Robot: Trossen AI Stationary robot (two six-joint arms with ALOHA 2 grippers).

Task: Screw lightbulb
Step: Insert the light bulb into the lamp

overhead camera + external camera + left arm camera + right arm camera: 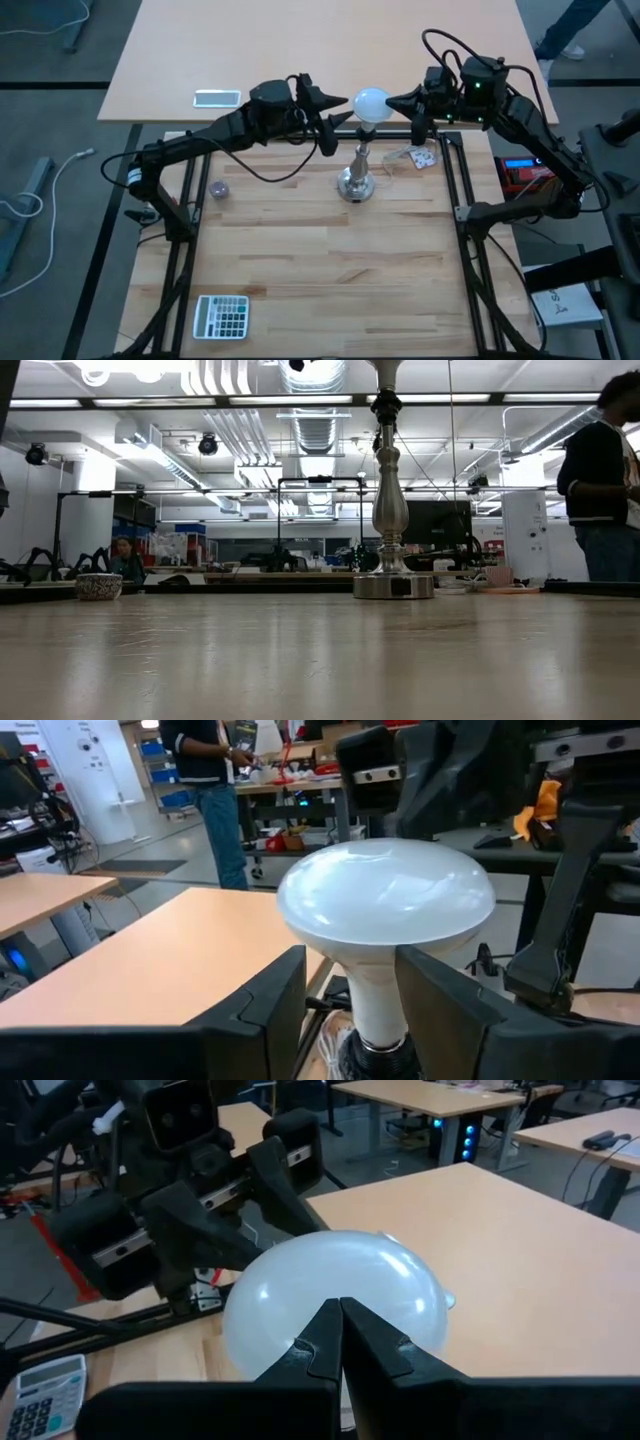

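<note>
The lightbulb (372, 103) sits atop the silver stand (357, 178), which rests near the table's (300, 260) far edge, about midway along it. The left gripper (350, 1000) has its fingers spread to either side of the bulb's neck, close beside it; contact cannot be told. The right gripper (340, 1342), fingers pressed together, points its tips at the globe's opposite side. A calculator (221, 316) lies near the near left corner.

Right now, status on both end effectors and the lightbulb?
Left end effector straddles the lightbulb neck, fingers apart. Right end effector shut, tips against the globe. Bulb upright atop the silver stand. Nothing obstructing.
</note>
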